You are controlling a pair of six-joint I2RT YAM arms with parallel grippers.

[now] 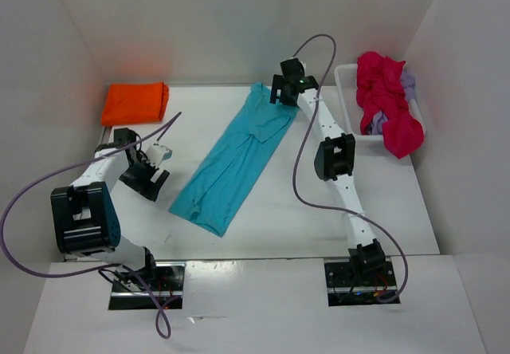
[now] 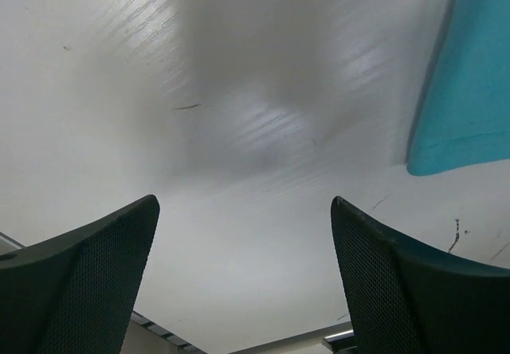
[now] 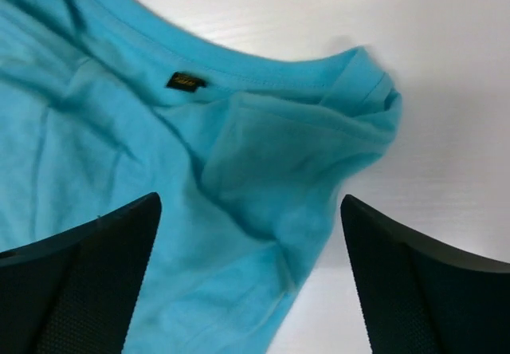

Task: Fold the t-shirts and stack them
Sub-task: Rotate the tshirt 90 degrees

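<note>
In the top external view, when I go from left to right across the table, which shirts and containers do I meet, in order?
Folded orange t-shirt → turquoise t-shirt, folded into a long strip → white basket, holding the magenta-red t-shirt.

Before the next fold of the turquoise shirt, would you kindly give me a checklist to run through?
1. Left gripper open and empty: ok.
2. Right gripper open above the collar: ok.
3. Turquoise t-shirt folded into a long strip: ok.
4. Sleeve by the collar smooth: not ok, rumpled.
5. Left gripper over the hem: not ok, over bare table beside it.
6. Orange t-shirt folded, clear of the strip: ok.
</note>
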